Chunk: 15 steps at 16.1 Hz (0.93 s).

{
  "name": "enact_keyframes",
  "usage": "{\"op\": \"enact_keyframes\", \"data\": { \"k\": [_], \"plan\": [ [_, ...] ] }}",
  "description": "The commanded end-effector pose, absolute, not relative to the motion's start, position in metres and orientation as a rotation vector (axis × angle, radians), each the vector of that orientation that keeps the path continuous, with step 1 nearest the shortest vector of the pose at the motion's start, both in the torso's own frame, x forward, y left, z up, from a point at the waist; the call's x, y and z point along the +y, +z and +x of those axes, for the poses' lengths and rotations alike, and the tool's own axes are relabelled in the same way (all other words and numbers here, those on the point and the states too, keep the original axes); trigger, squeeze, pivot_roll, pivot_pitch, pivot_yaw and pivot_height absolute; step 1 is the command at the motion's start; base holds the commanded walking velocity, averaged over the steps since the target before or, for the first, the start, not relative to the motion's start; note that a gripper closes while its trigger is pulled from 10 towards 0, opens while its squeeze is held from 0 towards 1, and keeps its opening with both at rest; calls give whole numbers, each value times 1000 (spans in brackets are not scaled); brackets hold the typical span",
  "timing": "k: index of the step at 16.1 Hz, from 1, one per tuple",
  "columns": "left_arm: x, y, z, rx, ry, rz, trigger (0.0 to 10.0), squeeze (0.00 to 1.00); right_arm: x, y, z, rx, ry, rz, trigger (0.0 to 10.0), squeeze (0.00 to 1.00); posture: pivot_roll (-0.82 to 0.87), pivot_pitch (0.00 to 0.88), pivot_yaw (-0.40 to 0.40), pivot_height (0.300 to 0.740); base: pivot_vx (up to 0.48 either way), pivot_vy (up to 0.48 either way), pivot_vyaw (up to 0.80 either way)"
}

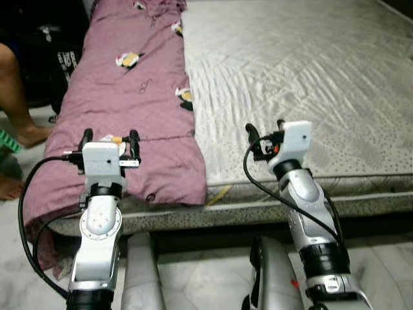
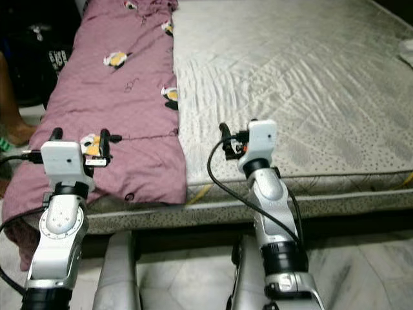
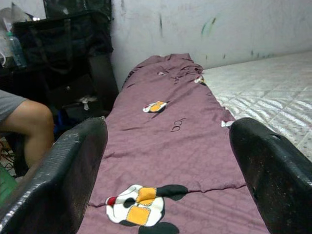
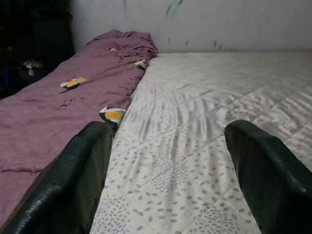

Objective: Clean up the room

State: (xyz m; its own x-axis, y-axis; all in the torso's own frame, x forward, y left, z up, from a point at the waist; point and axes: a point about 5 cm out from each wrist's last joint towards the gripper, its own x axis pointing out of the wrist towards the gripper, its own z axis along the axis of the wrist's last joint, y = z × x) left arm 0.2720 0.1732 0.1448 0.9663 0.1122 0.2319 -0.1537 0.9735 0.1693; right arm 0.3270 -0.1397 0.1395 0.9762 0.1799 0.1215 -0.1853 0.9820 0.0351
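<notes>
Now you're hovering both grippers, left and right, fingers spread, over the bed's near edge; the quilt is lying along its left side, soft and floppy, so pinch a corner fold.

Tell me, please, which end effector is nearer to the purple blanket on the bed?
The left. The left end effector hovers open directly over the purple blanket near its foot end, while the right end effector, also open, hovers over the bare mattress, beside the blanket's edge.

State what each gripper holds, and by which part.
Nothing. The left gripper hangs open above the purple blanket; the right gripper open above the mattress.
</notes>
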Motion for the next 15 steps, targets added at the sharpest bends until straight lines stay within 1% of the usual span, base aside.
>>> {"op": "enact_keyframes", "data": {
  "k": [1, 7, 14, 15],
  "plan": [
    [176, 145, 274, -211, 139, 184, 10000, 0, -142, 145, 329, -141, 168, 64, 10000, 0, 62, 0, 5, 570, 0, 0, 0],
    [175, 145, 277, -211, 138, 172, 10000, 0, -143, 156, 334, -169, 166, 78, 10000, 0, 54, 0, 13, 644, 0, 0, 0],
    [173, 143, 282, -204, 127, 173, 10000, 0, -147, 160, 337, -184, 145, 72, 10000, 0, 46, 0, 14, 718, 0, 0, 0],
    [173, 142, 282, -200, 142, 189, 10000, 0, -147, 160, 337, -184, 143, 67, 10000, 0, 39, 0, 15, 738, 0, 0, 0]
  ]
}}
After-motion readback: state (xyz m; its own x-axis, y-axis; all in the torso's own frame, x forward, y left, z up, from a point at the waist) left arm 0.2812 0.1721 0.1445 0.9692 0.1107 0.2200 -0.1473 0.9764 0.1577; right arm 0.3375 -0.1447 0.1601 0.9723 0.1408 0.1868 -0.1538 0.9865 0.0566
